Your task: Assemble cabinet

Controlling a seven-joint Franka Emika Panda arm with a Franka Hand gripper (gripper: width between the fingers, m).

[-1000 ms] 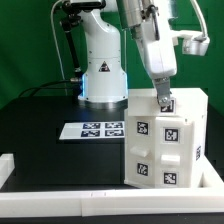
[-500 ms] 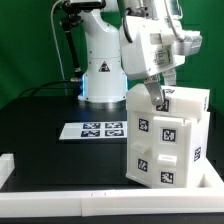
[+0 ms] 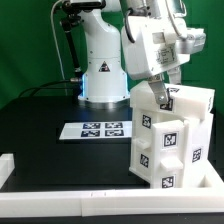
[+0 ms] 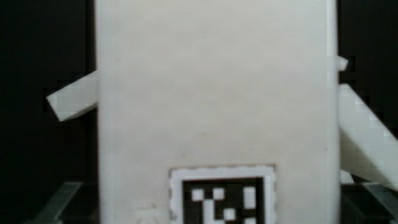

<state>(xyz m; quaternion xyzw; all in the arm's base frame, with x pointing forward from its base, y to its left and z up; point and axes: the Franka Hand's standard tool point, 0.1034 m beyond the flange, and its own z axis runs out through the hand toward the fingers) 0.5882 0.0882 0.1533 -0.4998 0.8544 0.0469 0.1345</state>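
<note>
Cabinet (image 3: pixel 172 140), a large white box, is seen standing on the black worktop (image 3: pixel 45 125) at the exterior view's right, close against a raised white border (image 3: pixel 100 198) that runs along the near edge of the worktop. It is tilted, with its upper part leaning toward the exterior view's right, and black-and-white square marker tags are carried on the face turned to the camera, among them one tag (image 3: pixel 169 140) near the middle of that face. The tool (image 3: pixel 163 100) is brought down on the upper edge of the cabinet at its near corner, and its fingers are placed on either side of the top panel, so the panel is pinched between them. In the wrist view the same white panel (image 4: pixel 217 100) fills the middle of the picture, with one marker tag (image 4: pixel 224 199) at its end and a dark, blurred fingertip (image 4: pixel 61 200) showing at the side. The marker board (image 3: pixel 97 129) lies flat on the worktop toward the exterior view's left of the cabinet, apart from it. Behind the board the white base of the arm (image 3: pixel 103 70) is mounted at the far edge of the worktop, in front of a green backdrop (image 3: pixel 25 40).
</note>
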